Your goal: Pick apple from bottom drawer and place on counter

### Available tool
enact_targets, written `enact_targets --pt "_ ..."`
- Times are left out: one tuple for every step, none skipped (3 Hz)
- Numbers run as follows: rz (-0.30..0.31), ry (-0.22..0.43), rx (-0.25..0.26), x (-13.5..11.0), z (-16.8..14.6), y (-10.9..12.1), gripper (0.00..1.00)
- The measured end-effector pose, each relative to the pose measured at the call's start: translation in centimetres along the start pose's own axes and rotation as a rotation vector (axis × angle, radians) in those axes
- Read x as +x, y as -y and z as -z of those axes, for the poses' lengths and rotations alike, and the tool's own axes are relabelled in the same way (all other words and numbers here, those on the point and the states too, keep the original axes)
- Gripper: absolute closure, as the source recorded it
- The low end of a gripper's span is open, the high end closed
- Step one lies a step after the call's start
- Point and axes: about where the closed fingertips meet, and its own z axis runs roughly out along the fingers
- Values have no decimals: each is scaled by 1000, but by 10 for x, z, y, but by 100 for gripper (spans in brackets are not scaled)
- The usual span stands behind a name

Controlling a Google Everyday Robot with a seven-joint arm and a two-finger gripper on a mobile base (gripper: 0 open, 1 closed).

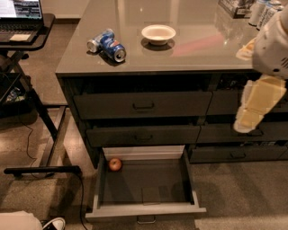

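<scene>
The apple [115, 164], small and red-orange, lies in the back left corner of the open bottom drawer [145, 210] of the left stack. The drawer is pulled far out and its dark floor holds nothing else. My gripper [246, 124] hangs at the right in front of the right drawer stack, above the counter's height, well above and to the right of the apple. The glossy grey-brown counter [193, 51] spans the top of the cabinet.
On the counter lie a white bowl [158, 33] and two tipped blue soda cans [108, 45], with more cans [265, 10] at the far right. A black desk with a laptop [22, 20] stands at the left. A shoe [54, 223] is at the bottom left.
</scene>
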Motion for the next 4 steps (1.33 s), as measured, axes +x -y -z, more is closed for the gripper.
enact_targets --pt "-49 43 -4 -19 -40 -1 0" --pt "-137 118 -46 -40 -110 -9 0" --pt "-232 165 -107 -58 -191 -28 0" --pt "-303 202 -138 -69 -267 -47 0"
